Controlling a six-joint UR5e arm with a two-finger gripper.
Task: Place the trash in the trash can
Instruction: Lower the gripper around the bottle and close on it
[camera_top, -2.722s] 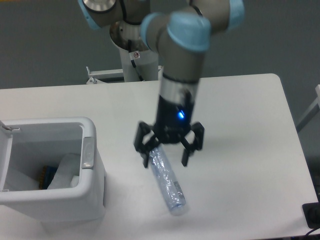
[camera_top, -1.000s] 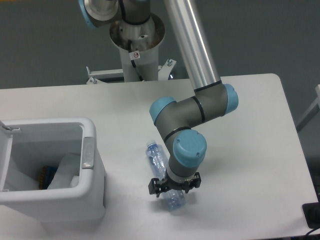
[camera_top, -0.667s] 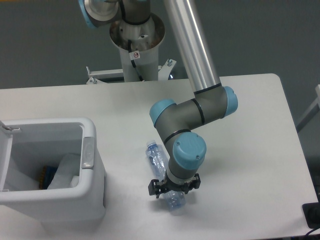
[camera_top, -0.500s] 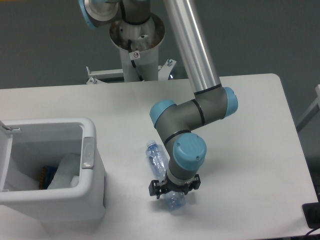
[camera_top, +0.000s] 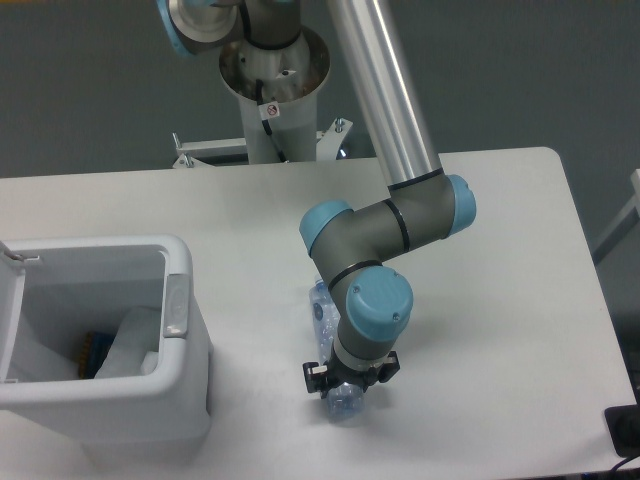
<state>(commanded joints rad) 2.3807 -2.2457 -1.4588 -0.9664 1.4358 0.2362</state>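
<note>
- The black two-finger tool (camera_top: 346, 377) is down at the white bench (camera_top: 500, 260), mostly hidden under the arm's grey wrist with its light blue cap (camera_top: 377, 305).
- Its fingers sit close together on either side of the crushed clear plastic bottle with a bluish tint (camera_top: 322, 312), clamped around the bottle's lower part.
- The bottle points away from the camera and slightly left; its upper end shows just left of the wrist and its rounded lower end pokes out below the tool, at or just above the bench surface.
- The boxy white plastic trash can with rounded corners and a thick rim (camera_top: 190, 375) stands at the bench's left front, well apart from the bottle, with its lid swung open.
- A grey latch tab (camera_top: 177, 305) sits on the rim nearest the arm.
- Inside the can lies a crumpled white plastic wrapper (camera_top: 132, 345), beside something dark that is too small to make out.
</note>
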